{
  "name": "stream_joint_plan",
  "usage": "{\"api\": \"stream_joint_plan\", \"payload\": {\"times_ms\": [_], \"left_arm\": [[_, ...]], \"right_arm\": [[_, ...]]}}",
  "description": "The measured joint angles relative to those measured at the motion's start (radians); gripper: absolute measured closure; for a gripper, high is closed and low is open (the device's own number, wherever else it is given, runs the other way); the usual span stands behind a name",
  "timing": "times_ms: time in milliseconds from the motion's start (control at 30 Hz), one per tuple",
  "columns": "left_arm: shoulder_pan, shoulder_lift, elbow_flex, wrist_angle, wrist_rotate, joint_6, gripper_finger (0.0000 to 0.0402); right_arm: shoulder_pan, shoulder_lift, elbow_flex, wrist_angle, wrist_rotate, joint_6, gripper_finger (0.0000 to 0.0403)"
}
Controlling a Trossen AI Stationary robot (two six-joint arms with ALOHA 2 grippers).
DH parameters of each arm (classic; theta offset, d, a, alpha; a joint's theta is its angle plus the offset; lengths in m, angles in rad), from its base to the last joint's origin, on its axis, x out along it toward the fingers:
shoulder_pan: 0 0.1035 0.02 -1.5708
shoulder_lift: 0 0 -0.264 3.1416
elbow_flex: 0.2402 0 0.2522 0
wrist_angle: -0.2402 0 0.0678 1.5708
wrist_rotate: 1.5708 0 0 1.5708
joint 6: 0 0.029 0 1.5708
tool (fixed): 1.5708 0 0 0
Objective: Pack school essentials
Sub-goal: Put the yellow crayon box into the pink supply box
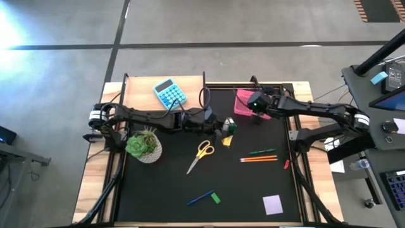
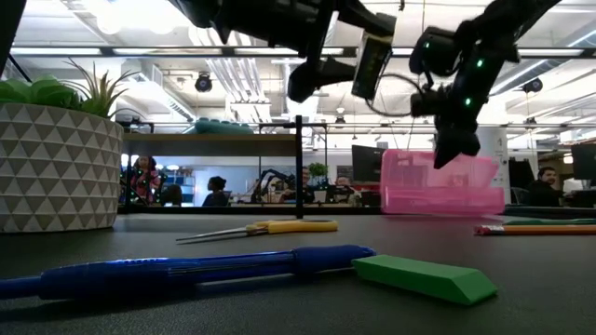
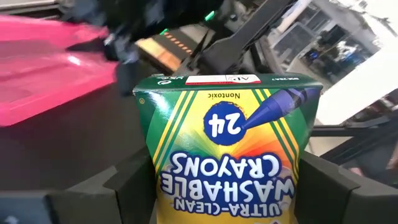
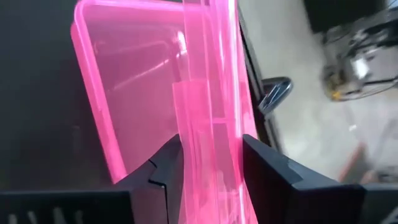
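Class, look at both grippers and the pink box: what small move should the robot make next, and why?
Probably the left gripper should carry the crayon box it holds over to the pink box and lower it in. The right gripper is clamped on the pink box's raised lid or wall, seemingly steadying it, and the crayon box hangs above the mat just beside it.

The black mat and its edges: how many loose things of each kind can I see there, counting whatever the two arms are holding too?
Crayon box: 1
Pink plastic box: 1
Calculator: 1
Potted plant: 1
Scissors: 1
Pencils: 3, two orange and one green
Blue pen: 1
Green eraser: 1
Lilac note pad: 1
Small red item: 1
Total: 12
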Motion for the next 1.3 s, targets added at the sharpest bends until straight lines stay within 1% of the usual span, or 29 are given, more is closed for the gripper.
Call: {"api": "stream_joint_plan", "payload": {"times_ms": [67,167,267,367,500,567,700,867,967,1067,1200,1300], "left_arm": [[0.0,0.0,0.0,-0.026,-0.032,0.0,0.0127],[0.0,0.011,0.0,-0.035,-0.108,0.0,0.0127],[0.0,0.035,0.0,-0.01,-0.219,0.001,0.0127],[0.004,0.075,0.001,0.057,-0.298,0.001,0.0127],[0.012,0.148,0.002,0.228,-0.306,0.001,0.0127],[0.014,0.186,0.006,0.293,-0.307,0.001,0.0127],[0.019,0.266,0.034,0.301,-0.319,0.002,0.0127],[0.034,0.337,0.076,0.301,-0.405,0.003,0.0127],[0.046,0.354,0.107,0.298,-0.417,0.007,0.0127],[0.056,0.357,0.127,0.3,-0.423,0.067,0.0127],[0.066,0.361,0.135,0.299,-0.432,0.128,0.0127],[0.066,0.362,0.135,0.31,-0.43,0.127,0.0127]], "right_arm": [[0.0,-0.024,0.025,-0.052,-0.046,0.056,0.0273],[0.0,-0.058,0.06,-0.114,-0.121,0.136,0.0273],[0.0,-0.077,0.098,-0.161,-0.207,0.218,0.0273],[0.0,-0.08,0.136,-0.191,-0.275,0.282,0.0273],[0.0,-0.068,0.184,-0.197,-0.319,0.334,0.0273],[0.0,-0.059,0.202,-0.198,-0.326,0.345,0.0273],[0.0,-0.042,0.223,-0.198,-0.325,0.344,0.0273],[0.0,-0.023,0.222,-0.196,-0.324,0.339,0.0273],[0.0,-0.016,0.208,-0.199,-0.324,0.338,0.0273],[0.0,-0.015,0.199,-0.195,-0.334,0.349,0.0273],[0.0,-0.017,0.197,-0.195,-0.335,0.352,0.0273],[0.0,-0.017,0.197,-0.194,-0.336,0.351,0.0273]]}}
